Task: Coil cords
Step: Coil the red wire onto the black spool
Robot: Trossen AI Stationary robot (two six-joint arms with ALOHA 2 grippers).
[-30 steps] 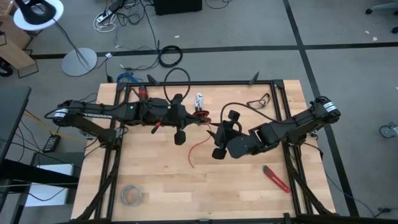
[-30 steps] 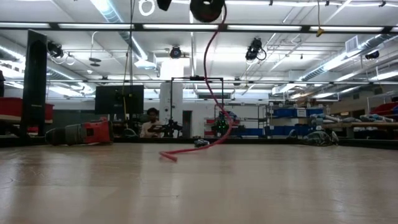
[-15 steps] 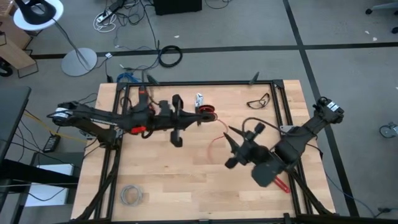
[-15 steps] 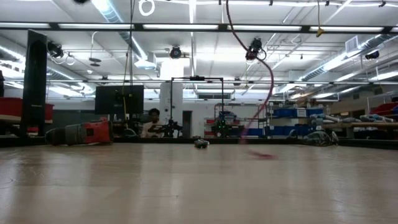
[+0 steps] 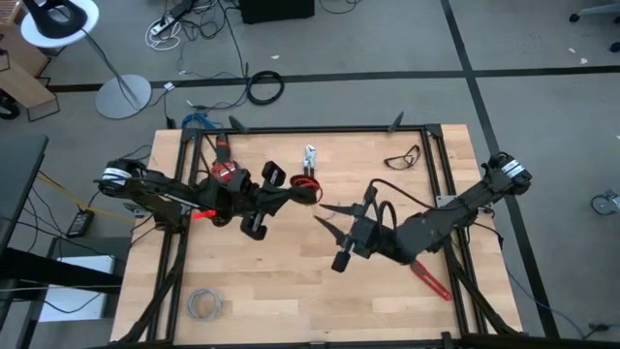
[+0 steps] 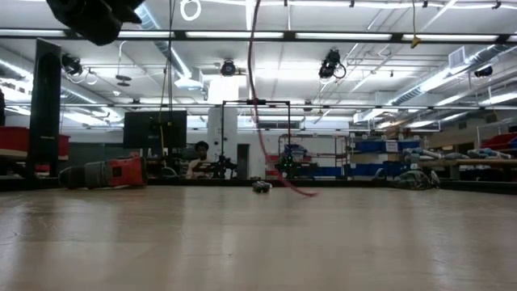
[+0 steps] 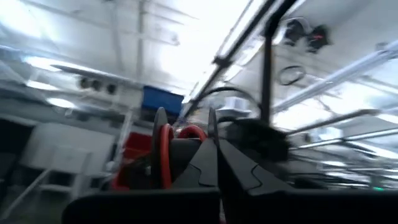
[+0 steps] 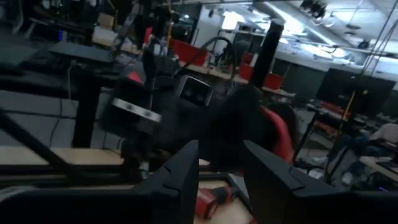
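The table's (image 5: 291, 291) near half lies open except a grey wire coil (image 5: 203, 303) at the near left corner and a red cutter (image 5: 429, 277) near right. Both arms crowd the middle; a red wire (image 6: 262, 121) hangs between them. Glasses (image 5: 402, 157) and a pair of pliers sit along the far edge.

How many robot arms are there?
2. The left arm reaches in from the table's left side, and the right arm from its right side.

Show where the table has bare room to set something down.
Best: the table's front middle, between the grey wire bundle and the red cutter. Also bare beside the glasses, back right. Crowded: centre-back, where the left gripper holds the red wire near the open right gripper.
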